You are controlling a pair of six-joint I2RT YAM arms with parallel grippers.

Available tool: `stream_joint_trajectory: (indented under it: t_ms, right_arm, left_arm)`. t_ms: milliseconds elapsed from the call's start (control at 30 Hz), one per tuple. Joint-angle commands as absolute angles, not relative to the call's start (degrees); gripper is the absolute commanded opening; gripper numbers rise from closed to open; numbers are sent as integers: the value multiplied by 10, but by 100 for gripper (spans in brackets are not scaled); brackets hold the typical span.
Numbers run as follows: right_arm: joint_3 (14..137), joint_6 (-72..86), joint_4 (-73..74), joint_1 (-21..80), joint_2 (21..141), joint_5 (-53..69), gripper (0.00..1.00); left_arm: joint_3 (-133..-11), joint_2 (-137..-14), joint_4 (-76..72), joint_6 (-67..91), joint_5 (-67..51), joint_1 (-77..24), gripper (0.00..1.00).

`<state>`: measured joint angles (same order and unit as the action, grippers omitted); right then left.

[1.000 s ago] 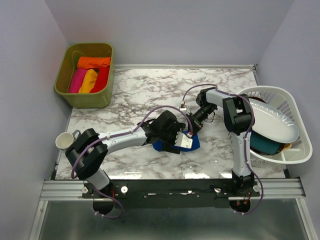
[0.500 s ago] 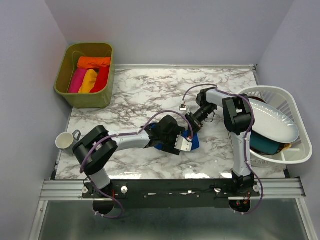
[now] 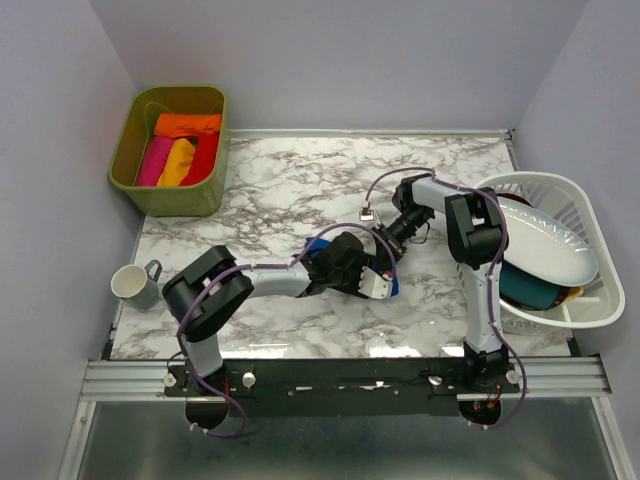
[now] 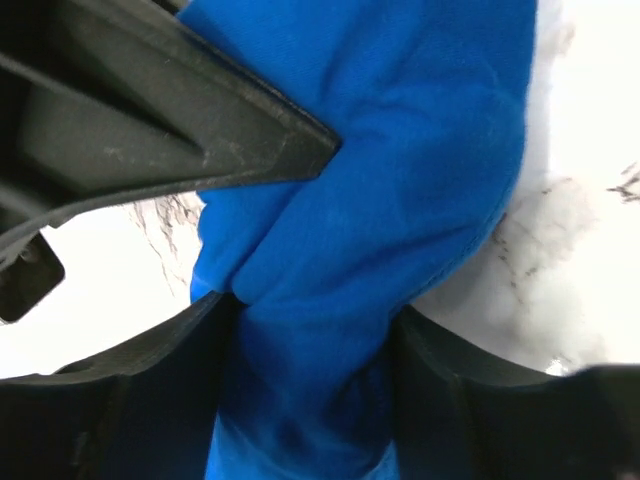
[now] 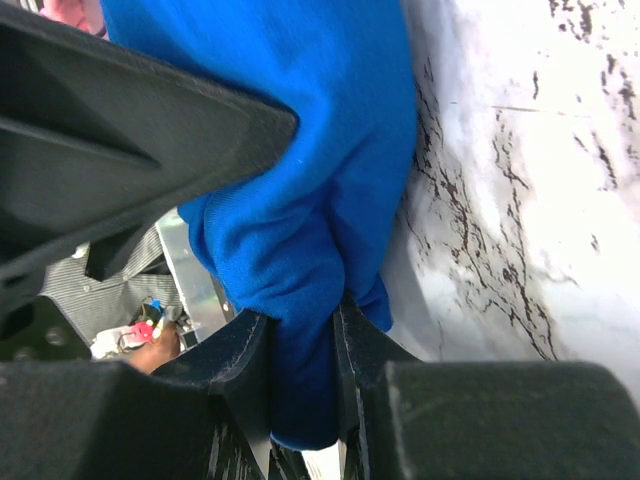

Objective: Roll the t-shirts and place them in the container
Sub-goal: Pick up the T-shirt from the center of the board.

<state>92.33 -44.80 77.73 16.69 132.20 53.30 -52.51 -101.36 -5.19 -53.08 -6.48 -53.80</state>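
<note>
blue t-shirt [image 4: 400,180]: royal blue, uniform across the folds in view.
table [image 3: 280,190]: white marble pattern with grey-to-black veining.
bin [image 3: 135,140]: olive green.
rolled t-shirts [image 3: 187,124]: plain orange, magenta, yellow and red, one colour each.
basket [image 3: 595,215]: white, slatted.
plate [image 3: 550,245]: plain white.
item under the plate [image 3: 528,288]: appears dark teal; mostly hidden, so the shade is uncertain.
cup [image 3: 130,284]: white to pale grey.
arms [image 3: 265,280]: black joints, silver-white links, purple cables.
left gripper [image 4: 310,370]: black fingers.
right gripper [image 5: 300,370]: black fingers.
walls [image 3: 350,60]: pale lavender-grey, unpatterned.
</note>
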Motion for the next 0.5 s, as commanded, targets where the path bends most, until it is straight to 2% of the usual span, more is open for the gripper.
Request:
stream_joint_trajectory:
  t_ms: [0,67,100,133,167,200,333,467]
  right_arm:
    - [931,-465,761,175,1355,490,27]
    - [929,-464,759,174,1353,491,28]
    - [925,-464,756,174,1350,491,43]
    - [916,-459,747,168,1331,495,74]
    - [894,-454,722,163,1316,497,100]
    - [889,-447,713,155,1302,511,100]
    - [925,-433,747,94,1224,565,100]
    - [935,-463,775,88,1092,562,100]
  left_arm:
    - [-526,-1078,-15,-559,-6,-544,48]
    - [-543,-1092,-1,-558,-4,-545,30]
    - [-548,-1095,12,-558,-4,-545,18]
    - [-555,-1096,16,-552,-4,-545,16]
    - [-557,-1097,23,-551,-7,-545,14]
    - [-560,-1097,31,-551,-7,-545,1]
    - [-575,-1089,61,-544,-11,-541,0]
    - [-617,-1076,135,-513,-4,-523,0]
